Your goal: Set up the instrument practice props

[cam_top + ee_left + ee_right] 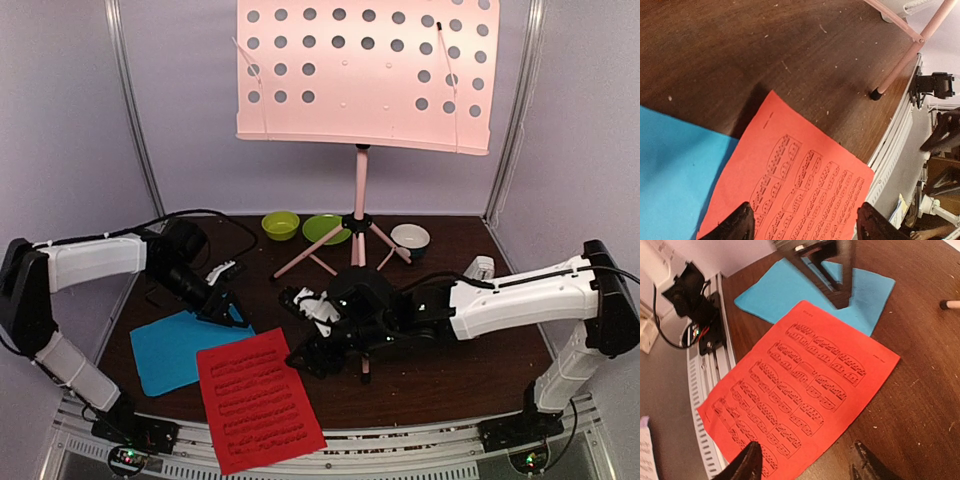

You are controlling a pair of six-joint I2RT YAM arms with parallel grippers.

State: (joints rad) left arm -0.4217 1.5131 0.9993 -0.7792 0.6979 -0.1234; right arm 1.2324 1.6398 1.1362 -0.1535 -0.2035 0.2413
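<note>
**Both pages flat on the table, both grippers open**

Nearest you, the red page [260, 405] lies flat and face up. Its near corner hangs past the edge of the table [450, 370], over the rail [400, 440]. Its far-left edge overlaps the cyan page [170, 350], which lies flat just to the left, toward your left arm.

Your left gripper [802, 231] is over the far right corner of the cyan page, beside the red page's far edge. Its fingers [735, 227] stand wide apart with nothing between them, and the wrist view shows only red paper below the gap. The tips do not touch the paper.

Your right gripper [807, 465] hangs low at the red page's right edge, over paper and bare wood. Its fingers [747, 465] are also spread and hold nothing.

Between the two grippers you see a white-and-black piece [312, 303]; it is part of your right gripper.

Behind them the stand [360, 190] is upright toward the back of the table, with its tripod legs spread. The front leg runs under your right arm, and its black tip rests on the wood near the right gripper. The pink perforated desk sits at the top of the pole.

A small white tapered body, the metronome [483, 267] by its look, stands behind your right forearm, partly hidden.

Farthest back, by the tripod, sit two green dishes [281, 225] on the left and a white bowl [410, 237] on the right.
</note>
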